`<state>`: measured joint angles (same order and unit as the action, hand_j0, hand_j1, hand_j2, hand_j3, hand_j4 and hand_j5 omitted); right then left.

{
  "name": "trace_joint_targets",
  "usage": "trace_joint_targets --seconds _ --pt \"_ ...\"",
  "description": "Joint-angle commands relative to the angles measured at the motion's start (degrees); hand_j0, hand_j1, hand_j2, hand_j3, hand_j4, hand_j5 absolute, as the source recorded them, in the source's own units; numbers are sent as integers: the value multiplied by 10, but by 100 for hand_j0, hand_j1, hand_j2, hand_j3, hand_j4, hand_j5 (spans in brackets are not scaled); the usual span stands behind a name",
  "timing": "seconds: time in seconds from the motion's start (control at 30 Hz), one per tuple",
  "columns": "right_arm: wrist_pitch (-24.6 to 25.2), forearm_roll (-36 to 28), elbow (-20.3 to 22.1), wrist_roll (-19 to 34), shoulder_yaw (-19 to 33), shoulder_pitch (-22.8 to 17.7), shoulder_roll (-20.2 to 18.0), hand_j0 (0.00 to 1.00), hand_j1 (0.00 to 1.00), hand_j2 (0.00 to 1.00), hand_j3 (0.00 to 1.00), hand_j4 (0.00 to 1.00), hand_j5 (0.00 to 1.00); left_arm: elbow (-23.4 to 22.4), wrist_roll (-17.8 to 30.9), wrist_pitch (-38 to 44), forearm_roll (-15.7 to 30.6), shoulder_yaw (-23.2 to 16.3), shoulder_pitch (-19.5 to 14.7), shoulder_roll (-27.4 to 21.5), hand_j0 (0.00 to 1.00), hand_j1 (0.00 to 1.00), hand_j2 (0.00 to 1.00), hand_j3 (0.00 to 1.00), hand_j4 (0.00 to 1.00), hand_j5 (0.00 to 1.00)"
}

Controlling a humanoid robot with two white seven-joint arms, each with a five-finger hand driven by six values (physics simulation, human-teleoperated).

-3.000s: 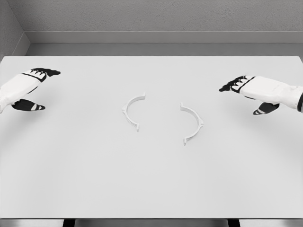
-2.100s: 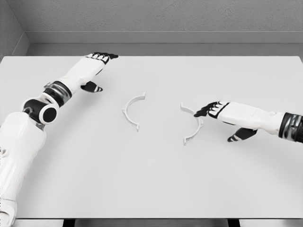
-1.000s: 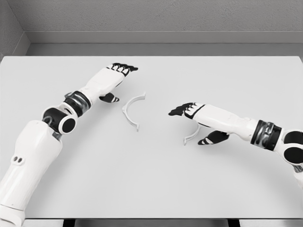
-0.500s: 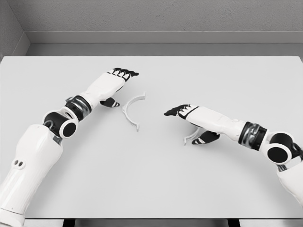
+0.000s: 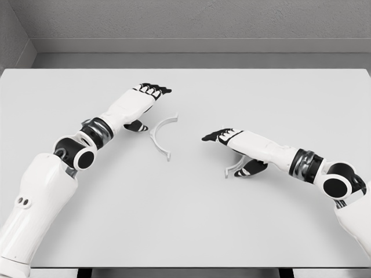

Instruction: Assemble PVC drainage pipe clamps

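On a plain white tabletop: 2 thin white half-ring PVC clamp pieces, both lying flat, well apart from each other, open sides facing inward toward one another.

Left white half-ring clamp piece: slender curved band, bowed toward the left, with a small flat tab turned outward at each end and a faint nub at the middle of the outer curve. Fully in view, near the table's middle, untouched.

Right white half-ring clamp piece: same thin white band, bowed toward the right; only the lower end with its tab and a short stretch of curve visible, the upper part hidden under the hand.

Left white hand with black fingertips: reaching in from the lower left, just beside the left piece's outer curve, apart from it. Fingers extended and relaxed, thumb lowered, holding nothing.

Right white hand with black fingertips: stretched over the right piece, fingers pointing left past its upper end, thumb down just beside the lower curve. Fingers straight and loose, no grip; contact with the piece not discernible.
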<state>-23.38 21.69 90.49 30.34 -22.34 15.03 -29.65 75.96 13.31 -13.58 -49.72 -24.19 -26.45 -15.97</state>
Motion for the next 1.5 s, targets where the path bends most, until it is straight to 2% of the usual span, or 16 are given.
trace_joint_targets --seconds 0.0,0.33,0.83,1.03,1.4,1.47 --pt "1 -3 0 0 0 0 -1 100 100 100 100 100 100 -1 0 0 1 0 0 1 100 100 100 100 100 100" --pt "2 5 -6 0 0 11 -16 100 100 100 100 100 100 -1 0 2 1 -9 0 2 100 100 100 100 100 100" --pt "2 40 -122 -2 -3 75 -2 100 100 100 100 100 100 -8 0 6 2 -7 4 -14 100 100 100 100 100 100" --pt "2 56 -148 -3 -6 87 10 100 100 100 100 100 100 -6 0 5 1 -12 4 -8 100 100 100 100 100 100" --pt "0 52 -138 -2 -1 91 6 100 100 100 100 100 100 9 0 3 2 -21 4 -5 100 100 100 100 100 100" --pt "0 53 -138 -2 -1 91 2 100 100 100 100 100 100 26 0 6 2 -20 13 -6 100 100 100 100 100 100"
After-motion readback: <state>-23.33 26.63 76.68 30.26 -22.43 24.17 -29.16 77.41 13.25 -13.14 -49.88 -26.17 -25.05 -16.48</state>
